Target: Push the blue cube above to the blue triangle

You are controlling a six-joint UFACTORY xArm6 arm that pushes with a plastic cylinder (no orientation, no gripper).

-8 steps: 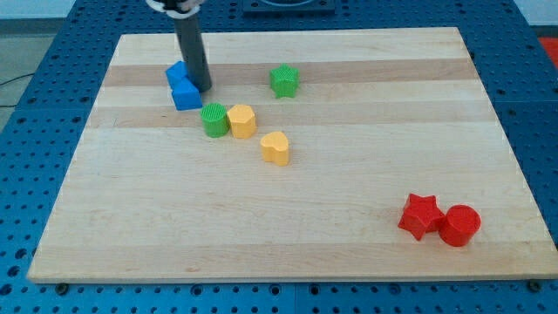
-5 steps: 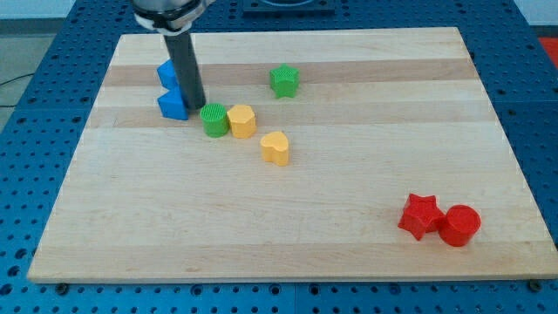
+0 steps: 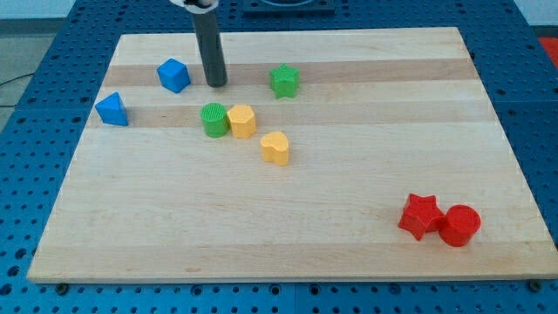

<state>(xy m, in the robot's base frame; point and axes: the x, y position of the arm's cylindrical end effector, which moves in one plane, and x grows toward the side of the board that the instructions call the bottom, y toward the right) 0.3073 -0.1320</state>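
Note:
The blue cube (image 3: 174,75) sits near the view's top left of the wooden board (image 3: 288,218). The blue triangle (image 3: 112,109) lies below and to the left of it, close to the board's left edge, apart from the cube. My tip (image 3: 216,85) rests on the board just right of the blue cube, with a small gap between them, and above the green cylinder (image 3: 214,119).
A yellow hexagonal block (image 3: 241,120) touches the green cylinder's right side. A yellow heart (image 3: 275,147) lies below them. A green star-like block (image 3: 284,80) sits right of my tip. A red star (image 3: 420,215) and red cylinder (image 3: 459,225) sit at the bottom right.
The blue triangle has slid left and down, away from the cube. The cube has shifted slightly. My tip has moved up and to the right, off the two blue blocks.

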